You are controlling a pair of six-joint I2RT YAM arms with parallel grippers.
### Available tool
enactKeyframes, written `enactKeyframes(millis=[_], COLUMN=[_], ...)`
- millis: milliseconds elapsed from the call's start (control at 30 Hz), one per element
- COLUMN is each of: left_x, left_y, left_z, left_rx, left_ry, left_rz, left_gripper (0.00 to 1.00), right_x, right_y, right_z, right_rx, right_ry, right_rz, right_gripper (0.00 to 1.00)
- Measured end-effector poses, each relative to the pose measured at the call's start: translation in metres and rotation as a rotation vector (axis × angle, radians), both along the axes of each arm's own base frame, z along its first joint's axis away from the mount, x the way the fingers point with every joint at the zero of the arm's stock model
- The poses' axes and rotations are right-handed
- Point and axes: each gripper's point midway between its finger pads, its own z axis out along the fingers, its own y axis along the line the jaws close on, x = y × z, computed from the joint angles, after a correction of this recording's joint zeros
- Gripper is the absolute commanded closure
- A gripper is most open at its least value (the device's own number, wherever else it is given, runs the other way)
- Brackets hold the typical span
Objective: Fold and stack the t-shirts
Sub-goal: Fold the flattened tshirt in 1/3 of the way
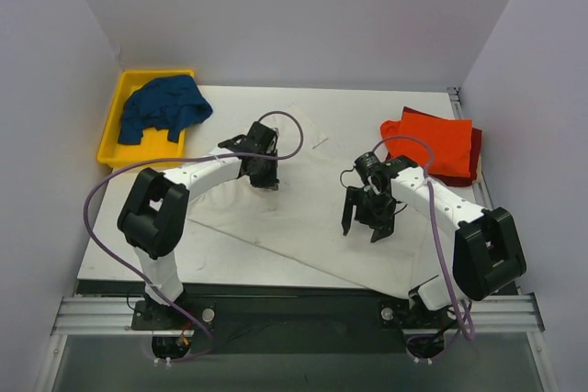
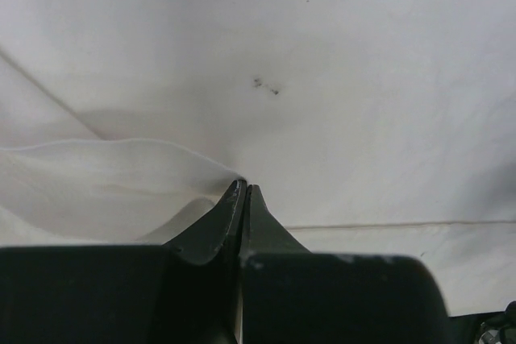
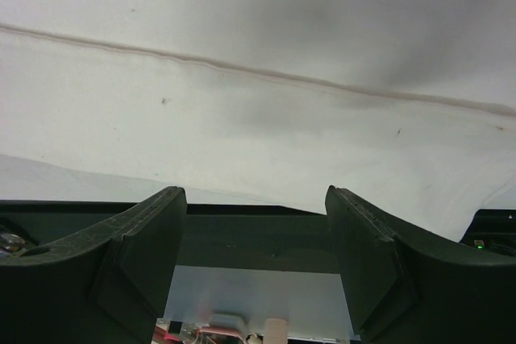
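A large off-white t-shirt [image 1: 303,222] lies spread across the table. My left gripper [image 1: 265,181] is down on its far middle, jaws shut, and a raised ridge of the white cloth [image 2: 105,159] runs into the left gripper's tips [image 2: 244,186]. My right gripper [image 1: 363,229] hangs open just above the shirt's near right part, nothing between its fingers [image 3: 149,239]; a hem seam [image 3: 242,72] crosses below the right gripper [image 3: 254,192]. A folded orange-red t-shirt [image 1: 439,142] rests on a dark red one [image 1: 475,151] at the right. A dark blue t-shirt [image 1: 165,106] lies crumpled at the far left.
The blue shirt sits in a yellow bin [image 1: 114,128] at the table's far left corner. Grey walls close in the left, back and right. The table's dark front edge [image 3: 258,235] shows just beyond the right gripper's fingers.
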Motion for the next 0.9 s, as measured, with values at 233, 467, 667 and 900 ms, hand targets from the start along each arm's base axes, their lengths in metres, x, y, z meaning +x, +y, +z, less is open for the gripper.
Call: enactKeyframes(millis=[233,467,667,900], left_x=[0.005,0.005,0.009,0.012], left_y=[-0.02,-0.029,-0.035,-0.046], left_z=[-0.012,-0.019,-0.016,-0.008], left_rx=[0.016,0.038,0.033,-0.007], left_ry=[0.032,0.056,0.054,0.055], left_rz=[-0.067,-0.102,-0.118,-0.122], left_gripper=[1.0,0.96,0.78,0.29], right_x=[-0.002,-0.003,-0.003,-0.003], right_y=[-0.004,-0.007,-0.007,-0.008], right_z=[-0.002,-0.002,-0.002,-0.002], right_rx=[-0.005,-0.009,-0.01,-0.015], right_ry=[0.009,0.017,0.017,0.015], right_rz=[-0.006,-0.016,-0.016,-0.02], right_gripper=[0.29,0.29,0.28,0.28])
